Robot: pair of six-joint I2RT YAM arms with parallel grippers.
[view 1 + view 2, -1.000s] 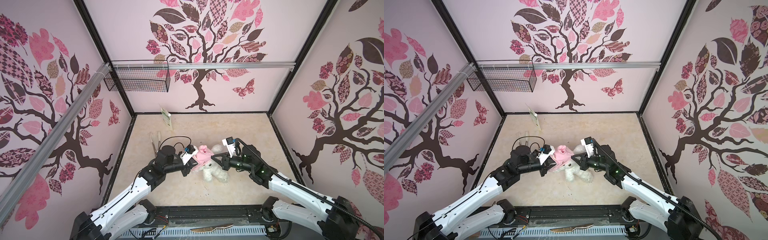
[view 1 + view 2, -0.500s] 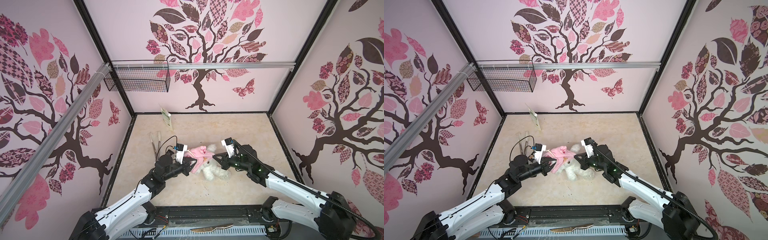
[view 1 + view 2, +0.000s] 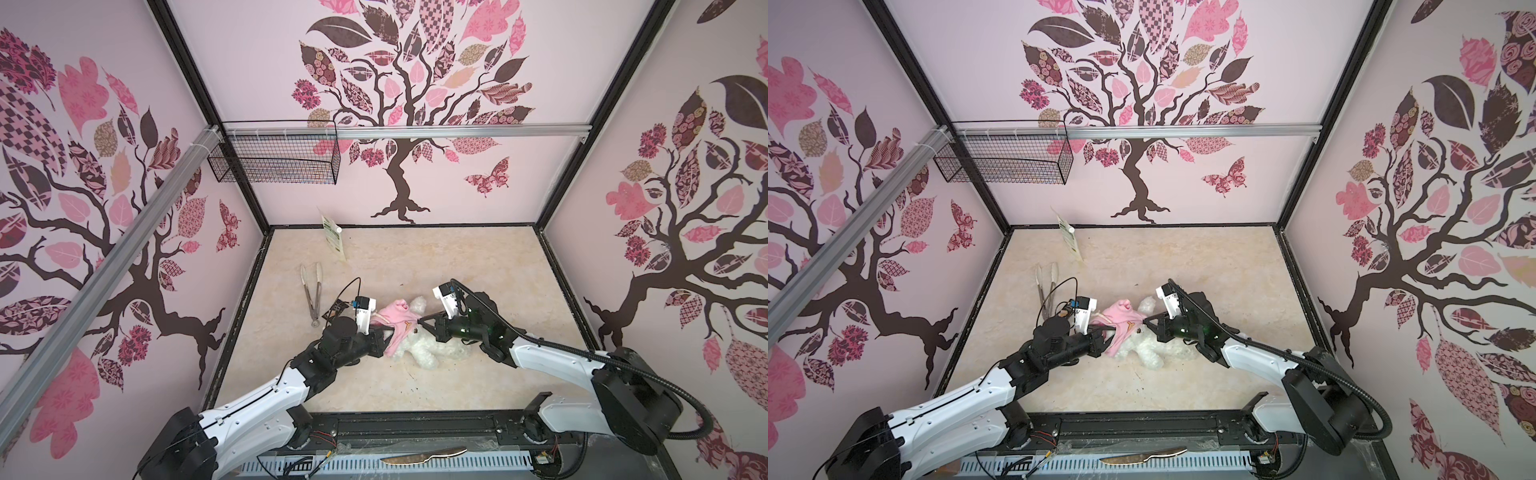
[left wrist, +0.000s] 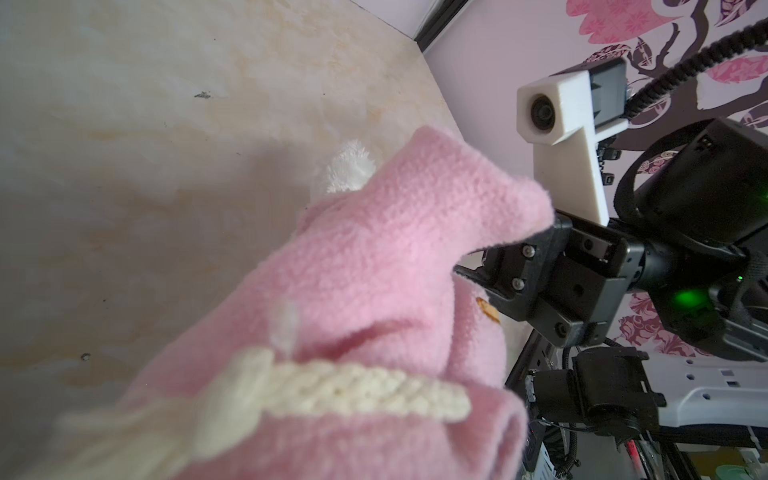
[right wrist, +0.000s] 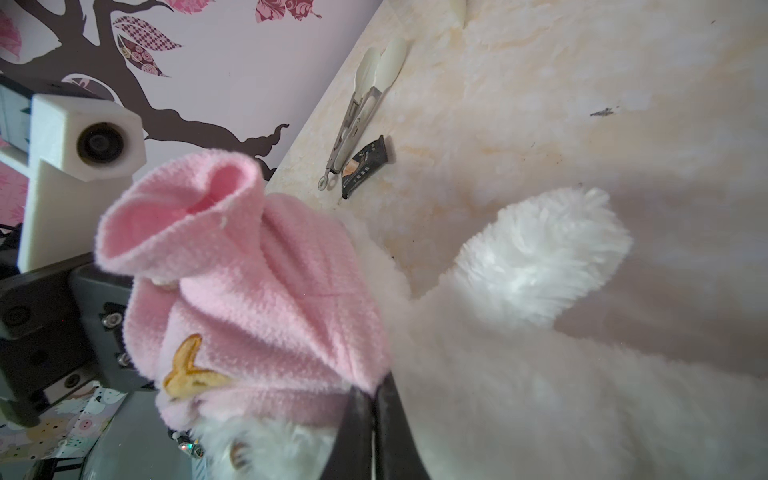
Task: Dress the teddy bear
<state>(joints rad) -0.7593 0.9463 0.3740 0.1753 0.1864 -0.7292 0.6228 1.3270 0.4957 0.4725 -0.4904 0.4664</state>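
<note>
R gripper (image 5: 372, 390) is shut, jaws pinched on the edge of the pink hoodie (image 5: 257, 291), near its orange patch. L gripper (image 3: 383, 334) is also clamped on the hoodie from the left side; its fingers are hidden by fabric in the left wrist view. Cloth is bunched btwn the two. Teddy bear (image 3: 419, 351) lies approx mid-scene on the beige tabletop (image 3: 457, 266) w/ the hoodie over its far-left part; can't tell how far on it is. White fluffy body shows to the near right, one limb (image 5: 540, 257) poking out beside the hoodie. Left and far of the L gripper, metal tongs (image 3: 311, 291) lie flat, w/ a small black packet (image 5: 365, 166) just beside their hinge end. Card (image 3: 333, 235) stands tilted near the far wall. Wire basket (image 3: 274, 160) hangs far-left.
</note>
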